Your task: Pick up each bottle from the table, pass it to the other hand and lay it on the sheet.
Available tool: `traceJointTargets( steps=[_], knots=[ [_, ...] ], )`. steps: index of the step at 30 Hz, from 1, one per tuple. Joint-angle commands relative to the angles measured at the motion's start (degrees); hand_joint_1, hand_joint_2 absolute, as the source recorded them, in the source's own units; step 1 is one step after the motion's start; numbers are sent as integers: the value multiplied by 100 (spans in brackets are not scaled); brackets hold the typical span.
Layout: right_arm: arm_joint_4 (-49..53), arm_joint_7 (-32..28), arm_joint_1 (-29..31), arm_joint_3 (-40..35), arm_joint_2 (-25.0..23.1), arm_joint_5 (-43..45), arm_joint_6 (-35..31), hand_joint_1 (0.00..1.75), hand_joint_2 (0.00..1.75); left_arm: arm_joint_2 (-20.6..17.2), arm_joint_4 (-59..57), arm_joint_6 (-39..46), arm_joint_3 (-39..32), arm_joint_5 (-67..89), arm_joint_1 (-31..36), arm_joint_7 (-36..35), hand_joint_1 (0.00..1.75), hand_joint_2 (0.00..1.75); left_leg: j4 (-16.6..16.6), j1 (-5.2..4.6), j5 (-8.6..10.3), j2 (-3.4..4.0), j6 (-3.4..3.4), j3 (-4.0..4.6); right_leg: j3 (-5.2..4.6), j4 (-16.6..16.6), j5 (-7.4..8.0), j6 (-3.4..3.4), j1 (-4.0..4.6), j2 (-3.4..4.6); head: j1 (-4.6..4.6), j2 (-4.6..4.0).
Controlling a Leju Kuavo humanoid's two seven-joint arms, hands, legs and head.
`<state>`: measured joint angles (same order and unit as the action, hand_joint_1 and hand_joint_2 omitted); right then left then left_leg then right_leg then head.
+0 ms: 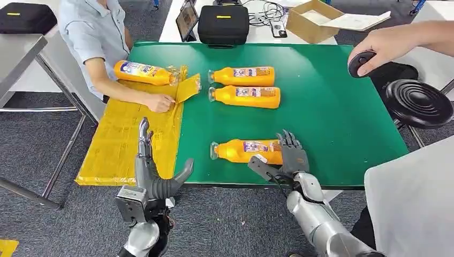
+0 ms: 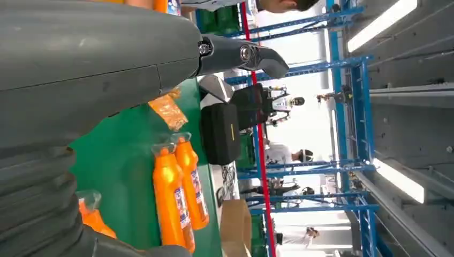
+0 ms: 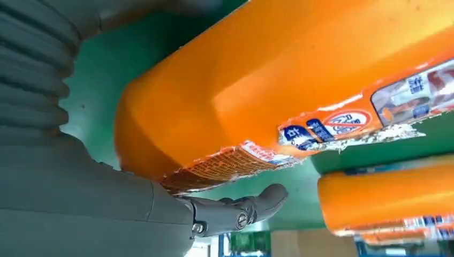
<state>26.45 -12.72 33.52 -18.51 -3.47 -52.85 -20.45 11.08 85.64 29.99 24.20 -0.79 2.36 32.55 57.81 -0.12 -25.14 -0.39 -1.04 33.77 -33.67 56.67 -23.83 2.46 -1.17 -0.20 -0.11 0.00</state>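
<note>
While one bottle point(image 1: 143, 73) already lies on the yellow sheet point(image 1: 128, 142) at upper left, the right hand point(image 1: 289, 155) is at the nearest bottle point(image 1: 247, 151), low centre; whether it grips I cannot tell. The left hand point(image 1: 152, 171) waits open-fingered. Two more bottles point(image 1: 243, 85) remain mid-frame on the green table point(image 1: 332, 107), a person's hand point(image 1: 159, 103) smoothing the sheet.

Orange bottles point(image 1: 245, 150) with clear caps and blue-red-white labels on a green table mat point(image 1: 332, 107) | yellow sheet point(image 1: 126, 139) at left, glossy and crinkled | silver-grey left hand point(image 1: 152, 171) and darker right hand point(image 1: 289, 155) | person's pale blue shirt point(image 1: 91, 32) far left | black cases point(image 1: 223, 24) beyond | grey speckled floor point(image 1: 225, 219)
</note>
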Motion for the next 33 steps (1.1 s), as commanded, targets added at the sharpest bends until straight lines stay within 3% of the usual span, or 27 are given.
traceJointTargets(
  steps=[1, 12, 18, 22, 24, 25, 29, 33],
  knots=[
    [-700, 252, 330, -378, 162, -126, 594, 173, 175, -145, -283, -166, 102, -117, 258, -102, 0, 175, -6, 8, 1, -3, 7, -20, 26, -11, 1, -12, 9, -9, 0, 0],
    [-894, 642, 310, -472, 280, -271, 906, 169, 175, -161, -320, -269, 83, -152, 293, -142, 0, 175, -8, 9, 4, -13, 4, -47, 58, -17, 1, -9, 10, -18, 0, 0],
    [-700, 34, 179, -168, 182, 25, 329, 171, 175, -129, -243, -247, 5, -179, 214, -122, 0, 175, -9, 10, 5, -15, 4, -49, 61, -19, 4, -8, 11, -18, 0, 0],
    [41, -809, -230, 237, -139, 611, -505, 162, 175, -87, 127, -78, -219, -313, -215, -135, 0, 175, -9, 9, 0, -1, 6, -50, 58, -15, 3, -10, 10, -3, 0, 0],
    [488, -942, -459, 275, -200, 770, -674, 159, 175, -43, 224, 1, -318, -409, -354, -198, 0, 175, -9, 8, -6, 22, 7, -50, 54, -12, 3, -10, 9, 20, 0, 0],
    [943, -1105, -687, 264, -226, 981, -712, 169, 175, 4, 175, 106, -414, -512, -399, -329, 0, 175, -7, 13, -9, 27, 11, -48, 52, -12, 1, -17, 15, 22, 2, 0],
    [1133, -1065, -784, 203, -216, 1001, -689, 169, 175, -18, 117, 109, -414, -512, -386, -326, 0, 175, -2, 4, -3, 3, 5, -30, 35, -3, -2, -5, 10, 4, 0, 0],
    [2611, -1366, -1537, 65, -225, 1570, -848, 171, 175, 138, -233, 81, -700, -1284, -474, -864, 0, 175, 0, 12, -8, 4, 6, -13, 20, -6, -4, -10, 18, 7, -2, 0]
  ],
)
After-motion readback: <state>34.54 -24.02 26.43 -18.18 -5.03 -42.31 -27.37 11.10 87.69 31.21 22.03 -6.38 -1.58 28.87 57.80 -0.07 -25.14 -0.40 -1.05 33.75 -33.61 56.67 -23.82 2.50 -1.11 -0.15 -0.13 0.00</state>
